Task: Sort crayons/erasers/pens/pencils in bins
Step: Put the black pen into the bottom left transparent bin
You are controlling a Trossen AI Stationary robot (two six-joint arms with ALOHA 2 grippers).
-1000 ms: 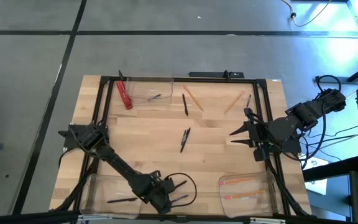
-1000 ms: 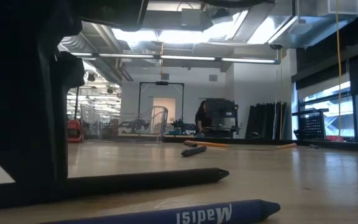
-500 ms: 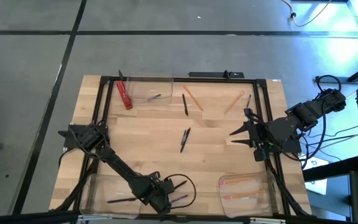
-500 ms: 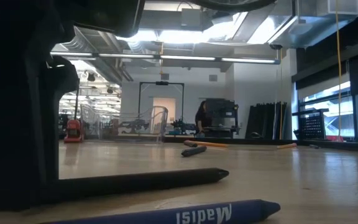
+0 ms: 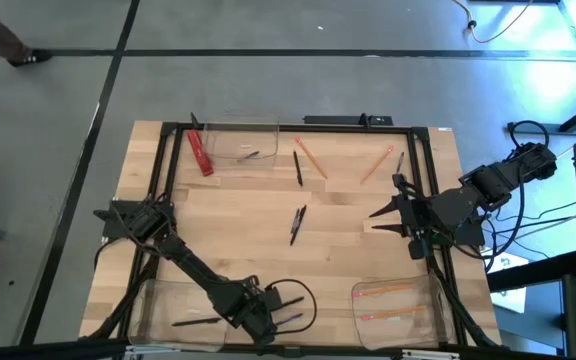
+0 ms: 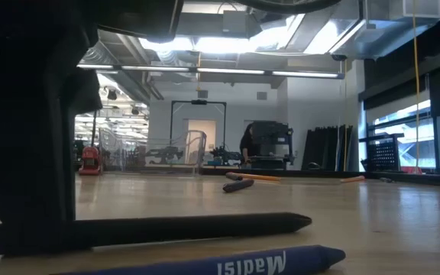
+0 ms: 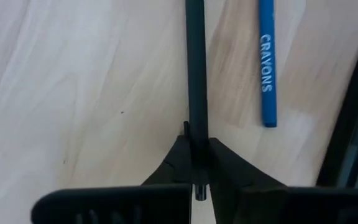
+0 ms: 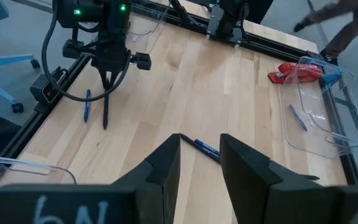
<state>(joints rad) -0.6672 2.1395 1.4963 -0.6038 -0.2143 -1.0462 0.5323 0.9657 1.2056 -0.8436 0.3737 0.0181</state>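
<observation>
Left gripper (image 7: 197, 163), at the table's near edge beside the near-left bin (image 5: 158, 305): fingers clamped on a black pen (image 7: 195, 68), a blue crayon (image 7: 266, 62) lying just beside it on the wood. Right gripper (image 5: 380, 212), at the right edge: fingers parted, holding nothing. Pencils (image 5: 393, 290) lie in the near-right bin (image 5: 438, 300).

The slim black pen (image 6: 159, 228) clamped in the left hand (image 7: 197, 163) has slid forward: its tip now reaches farther alongside the blue crayon (image 6: 220, 261) lying on the wooden tabletop (image 6: 373, 221). A person's foot (image 5: 3, 38) has appeared on the floor beyond the tabletop.
</observation>
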